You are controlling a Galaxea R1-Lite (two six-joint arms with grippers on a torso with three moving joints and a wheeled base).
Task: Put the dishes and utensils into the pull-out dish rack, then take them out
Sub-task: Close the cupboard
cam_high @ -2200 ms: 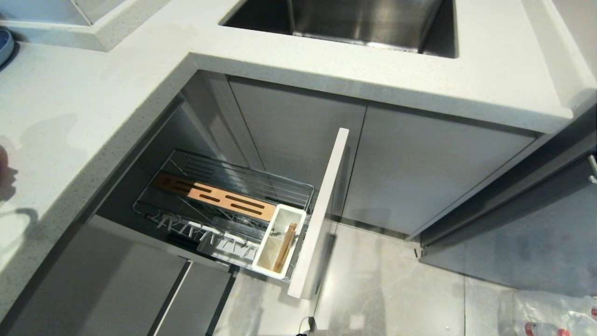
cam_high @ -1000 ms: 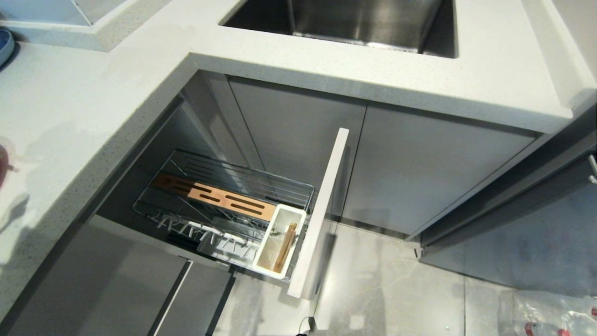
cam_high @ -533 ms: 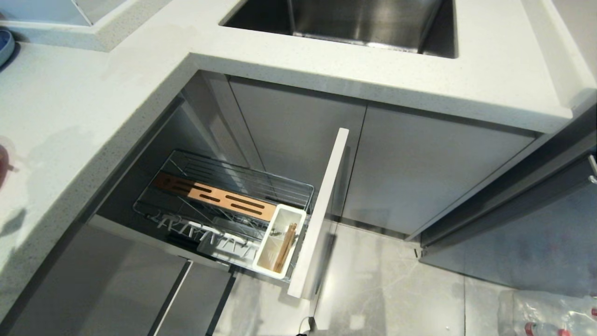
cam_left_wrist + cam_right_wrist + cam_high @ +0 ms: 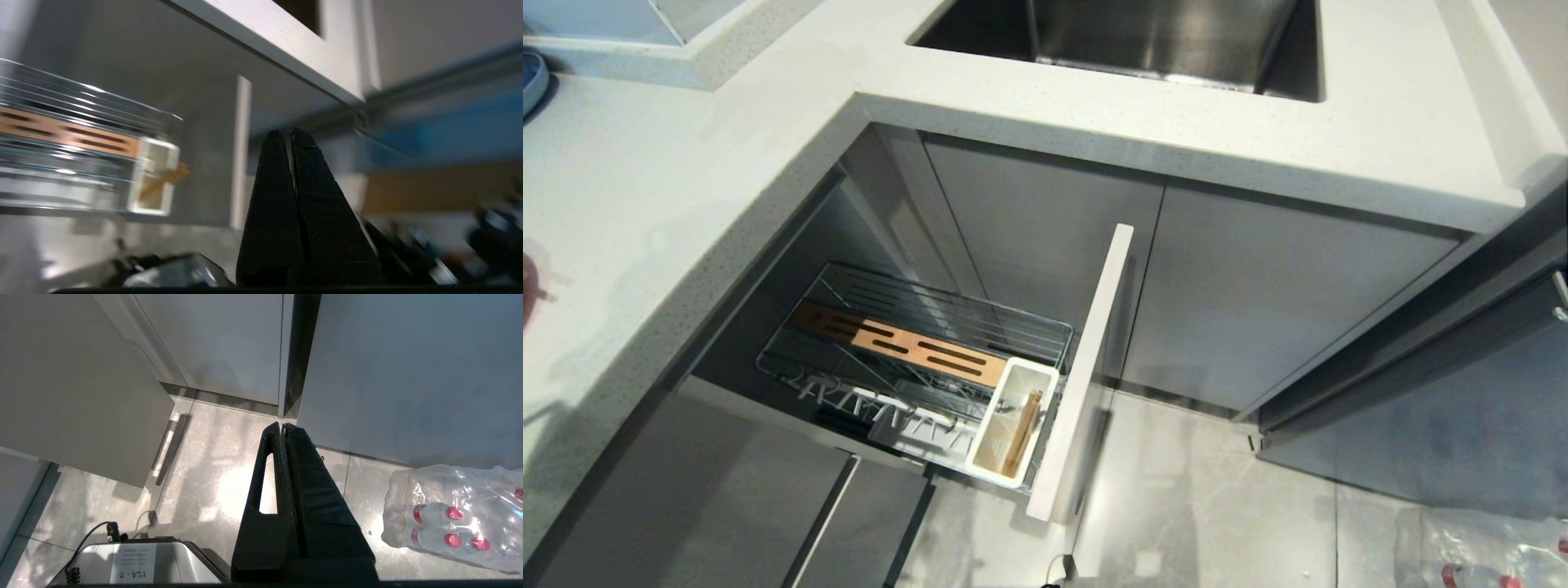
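Off the left edge of the head view, left gripper clenched on nothing, fingertips pressed together. Swinging fast, to judge by the smear across its own wrist view, with the rack off to one side of it.

On the counter, far left, only a shadow to mark the change: lower and fainter than a second ago, nearly slid out of view. Beside it a reddish patch at the very edge, too cropped to name.

Further right, rack pulled out under the counter, sitting exactly as in the earlier pictures. Wooden insert bare along the back. No plate or bowl standing in the wires, but part of a blue dish on the counter at the head view's top-left edge.

At the rack's front corner, caddy with the chopsticks leaning inside, unmoved. Possibly something grey next to them; impossible to say whether spoon or shadow.

Just right of the caddy, front panel standing out from the cabinets.

Right again, right gripper parked, squeezed closed and empty, pointing about level above the floor near a pack of bottles.

Reading for the task: chopsticks stowed, dishes not in the rack. Probably an empty-handed turn between items rather than a placement. Best to check the gripper's heading before expecting any contact with the rack.
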